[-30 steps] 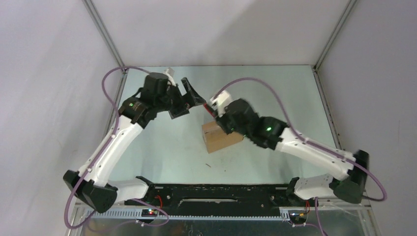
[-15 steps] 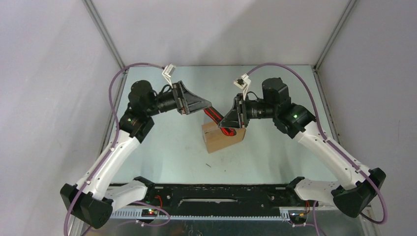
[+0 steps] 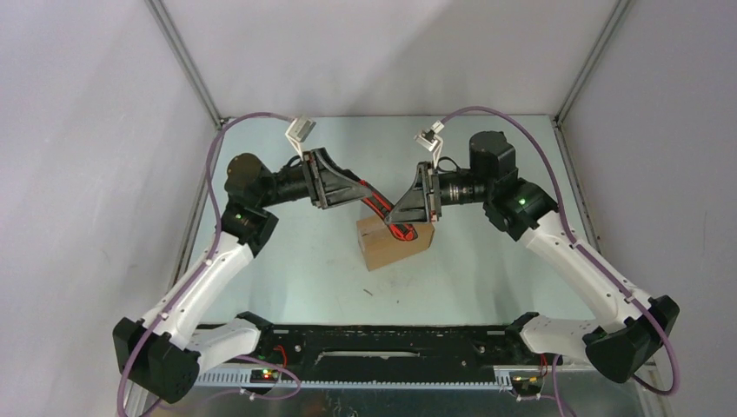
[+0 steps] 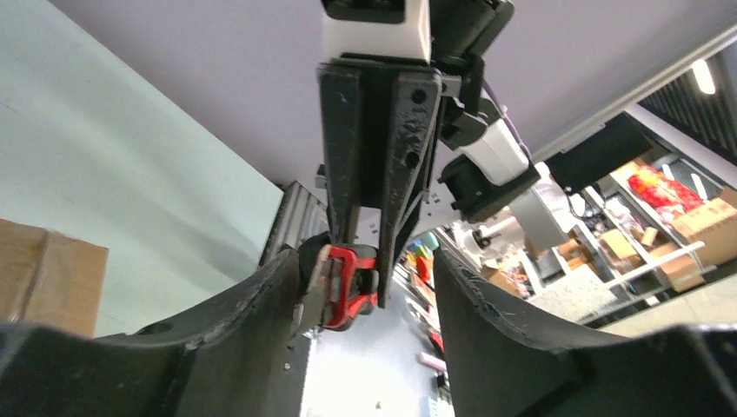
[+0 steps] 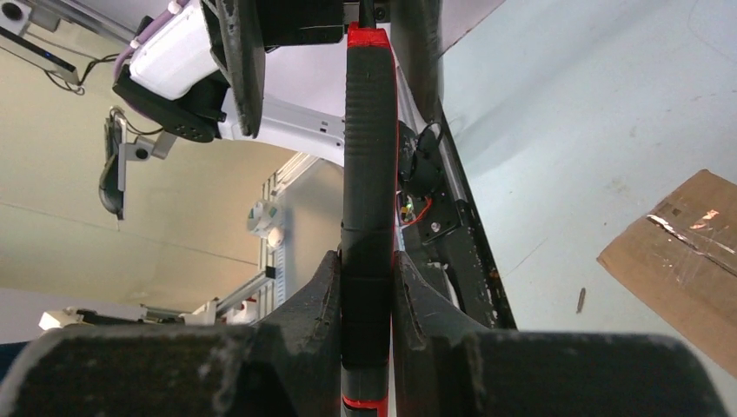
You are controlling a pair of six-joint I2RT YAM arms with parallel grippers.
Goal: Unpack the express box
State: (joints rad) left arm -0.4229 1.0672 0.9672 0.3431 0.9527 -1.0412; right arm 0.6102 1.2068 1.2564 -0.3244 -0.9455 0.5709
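Looking at the box (image 3: 393,246) first: it sits about mid-table, flaps down, with what looks like clear tape on the seam, and nothing is touching it. Just above its far edge the knife (image 3: 385,208) hangs in the air, its black-and-red handle clamped tight in the right gripper (image 5: 367,278). The left gripper (image 4: 363,271) has its jaws spread around the knife's other end, not squeezing it as far as I can see.

Reads to me like a handover. My advice: get the left one clamped square and firm before the right lets go, stay clear of the sharp edge, and don't drop the thing on the box. I can't tell whether that end is blade or handle, tbh.

As for the table (image 3: 287,261), it's pale green and smooth, with one small dark speck (image 3: 369,293) near the box. Plain grey walls on three sides, metal posts in the far corners. The wrist views show cluttered shelves beyond.
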